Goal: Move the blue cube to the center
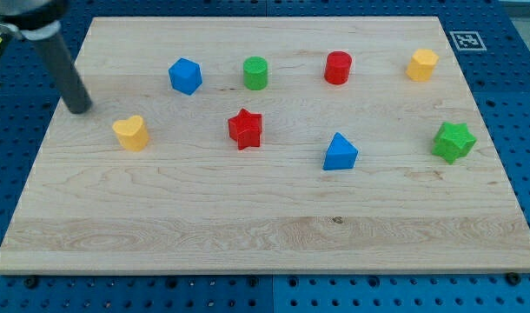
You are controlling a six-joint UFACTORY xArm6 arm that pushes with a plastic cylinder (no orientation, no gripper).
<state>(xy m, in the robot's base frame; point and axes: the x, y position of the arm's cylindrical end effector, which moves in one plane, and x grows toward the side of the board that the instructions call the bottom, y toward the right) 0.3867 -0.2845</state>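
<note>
Tip moving near the board's left edge, blue cube untouched near the top.

My tip point(78, 108) was moving near the wooden board's point(265, 235) left edge, up and to the left of the yellow heart point(131, 132) and well apart from the blue cube point(185, 76), which stood in the upper-left part, just left of the green cylinder point(255, 72). There was no hand to open or shut (only a bare rod), and it touched nothing. By my judgement the tip was left of the cube because a push toward the centre had to start from the cube's upper-left side. The red star point(245, 128) lay near the line toward the centre and could get nudged; the blue triangle point(340, 152) sat further right.
</note>
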